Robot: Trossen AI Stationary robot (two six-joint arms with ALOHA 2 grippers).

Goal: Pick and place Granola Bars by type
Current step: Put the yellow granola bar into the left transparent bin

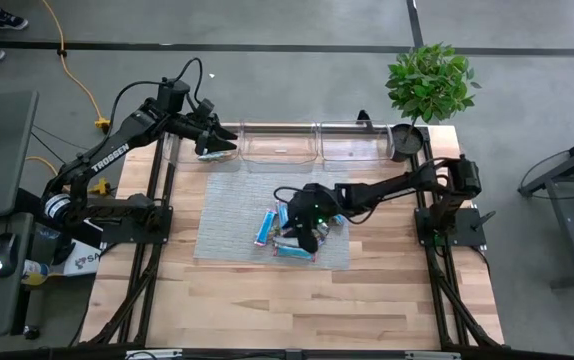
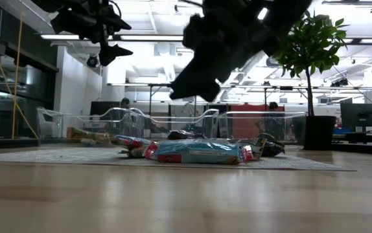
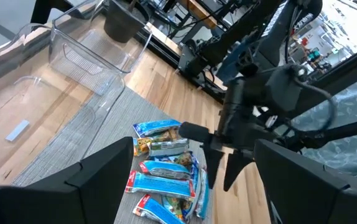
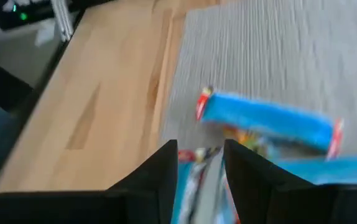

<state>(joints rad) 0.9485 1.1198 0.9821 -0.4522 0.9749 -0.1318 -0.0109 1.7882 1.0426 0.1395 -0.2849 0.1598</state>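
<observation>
The wooden table (image 1: 267,300) carried a grey mat (image 1: 227,215) at its middle and a row of three clear bins (image 1: 280,143) along its far edge, beside a potted plant (image 1: 429,82). Sorting had, by appearances, hardly begun. The left wrist view showed one small flat piece on a bin floor, too small to identify, and the low view hinted at a wrapper or two near the left bin. The left arm hung above the left bin; the left gripper (image 1: 217,147) was spread wide and carried nothing. The right arm reached across the mat, and the right gripper (image 4: 200,165) hovered just over the pile, a wrapper pinched between its fingers. The Granola Bars (image 1: 285,232) lay heaped on the mat, touching and overlapping, mostly bright blue with red ends, some silvery. Nearly all of them remained to be placed by type.
</observation>
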